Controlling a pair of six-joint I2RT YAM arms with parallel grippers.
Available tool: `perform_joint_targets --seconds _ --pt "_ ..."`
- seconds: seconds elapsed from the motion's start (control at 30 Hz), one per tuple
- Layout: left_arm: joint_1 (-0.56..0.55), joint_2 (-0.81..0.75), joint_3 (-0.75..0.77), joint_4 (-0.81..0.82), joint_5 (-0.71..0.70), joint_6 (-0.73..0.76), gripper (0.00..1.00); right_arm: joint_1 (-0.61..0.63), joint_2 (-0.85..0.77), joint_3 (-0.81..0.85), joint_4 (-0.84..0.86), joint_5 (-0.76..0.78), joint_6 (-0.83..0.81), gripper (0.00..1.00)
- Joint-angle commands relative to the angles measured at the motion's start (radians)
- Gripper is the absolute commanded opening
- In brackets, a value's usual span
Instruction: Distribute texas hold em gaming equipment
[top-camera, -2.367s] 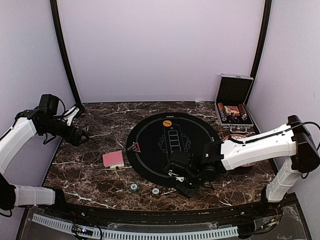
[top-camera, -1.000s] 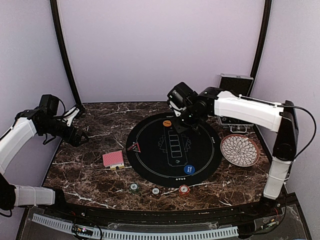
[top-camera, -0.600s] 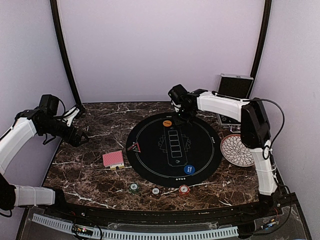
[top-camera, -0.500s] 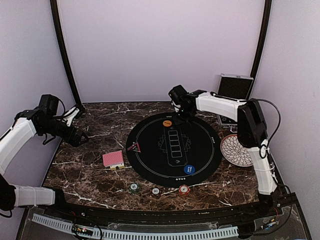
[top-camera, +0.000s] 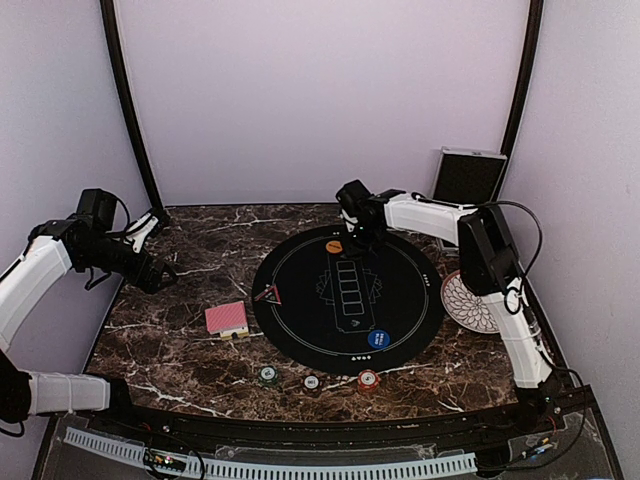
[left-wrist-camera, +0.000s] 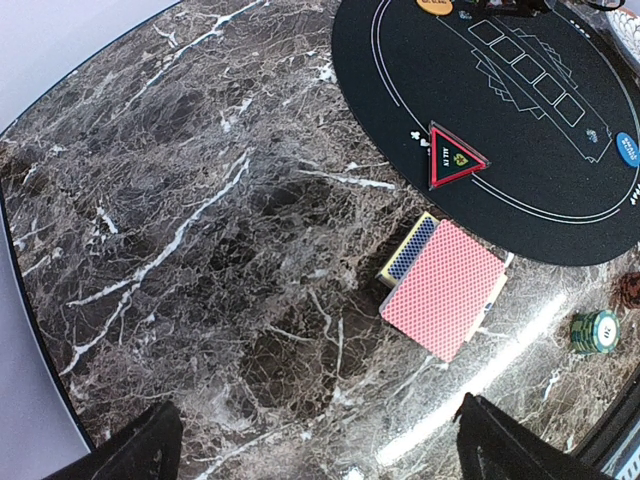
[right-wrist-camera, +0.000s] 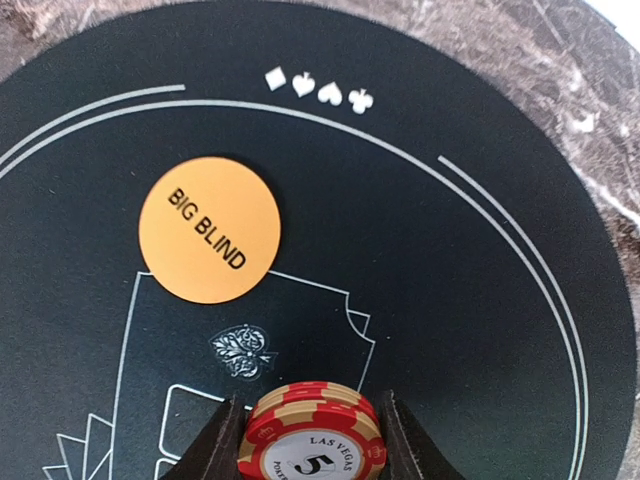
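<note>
Red poker chips (right-wrist-camera: 312, 445), a short stack (top one marked 5), are pinched between the half-closed fingers of my right gripper (top-camera: 361, 230) over the far edge of the round black mat (right-wrist-camera: 480, 330), just beside the orange disc (right-wrist-camera: 210, 229). My left gripper (left-wrist-camera: 320, 445) gapes wide, empty, near the left edge of the tabletop (left-wrist-camera: 200, 250).

Right gripper (top-camera: 362, 236) — beside orange disc (top-camera: 335, 245)
</note>
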Motion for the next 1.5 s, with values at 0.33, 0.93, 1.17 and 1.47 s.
perform_joint_targets --seconds 0.33,0.93,1.17,1.47 --pt "0.000 -0.010 0.018 -0.037 0.008 0.018 0.99 -0.023 0.052 0.032 0.032 -0.016 -0.001 0.57" --pt "0.000 -0.020 0.029 -0.038 -0.005 0.019 0.99 0.130 -0.416 -0.239 0.033 0.077 -0.048 0.75" --pt "0.000 -0.035 0.021 0.000 -0.026 0.028 0.99 0.322 -0.700 -0.621 0.018 0.085 0.039 0.86" --pt "0.002 -0.055 0.003 0.036 -0.055 -0.011 0.98 0.548 -0.886 -0.921 -0.040 0.018 0.211 0.91"
